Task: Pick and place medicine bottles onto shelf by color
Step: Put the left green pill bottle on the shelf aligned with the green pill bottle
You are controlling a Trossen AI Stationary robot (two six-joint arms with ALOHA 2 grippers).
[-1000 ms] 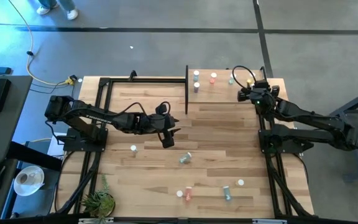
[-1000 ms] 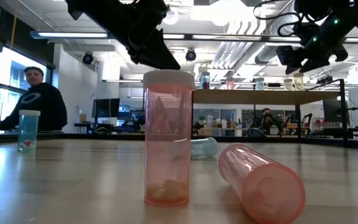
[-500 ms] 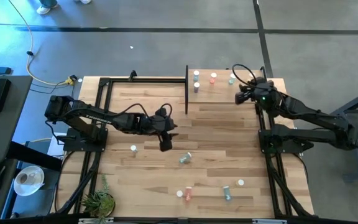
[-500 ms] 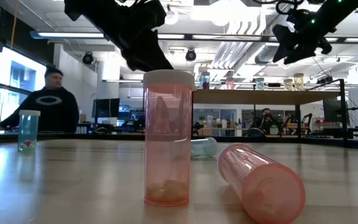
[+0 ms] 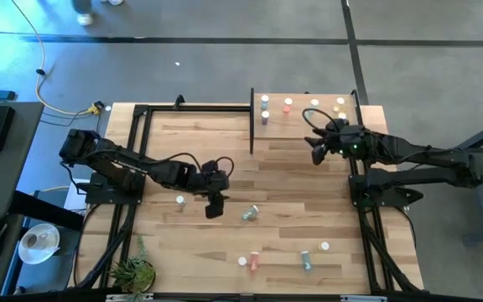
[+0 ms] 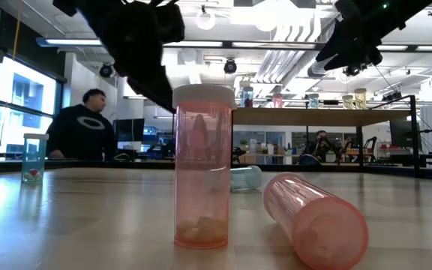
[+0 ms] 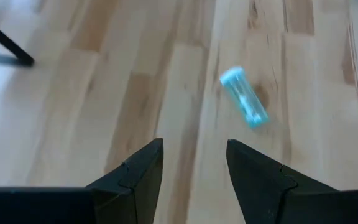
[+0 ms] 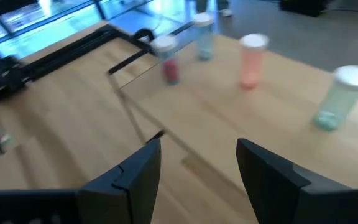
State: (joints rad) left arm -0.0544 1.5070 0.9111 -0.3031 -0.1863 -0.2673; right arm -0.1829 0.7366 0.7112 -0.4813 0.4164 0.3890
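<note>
Medicine bottles lie scattered over the pale plank tabletop [image 5: 300, 180], among them a teal bottle [image 5: 251, 213] on its side and a small white-capped one [image 5: 179, 200] standing near the left gripper [image 5: 214, 206], which has slid toward the near edge since a second ago and now hangs over bare wood, its dark angular fingers [image 7: 138, 174] parted with nothing between them. Six more bottles stand on the shelf [image 5: 300, 117], a raised light-wood panel on black posts at the table's far right corner: a red one [image 8: 170, 70], a blue one [image 8: 204, 41], a pink one [image 8: 251, 60], a pale green one [image 8: 340, 96] and two yellowish ones [image 5: 340, 104]. The right gripper [image 5: 318, 152] has drawn back off the shelf toward the table's middle, fingers spread and empty. Translucent pink cylinders, one upright bottle [image 6: 201, 165] and one toppled bottle [image 6: 317, 217], fill the low view; a person in a dark top [image 6: 88, 127] has walked further right behind them.
</note>
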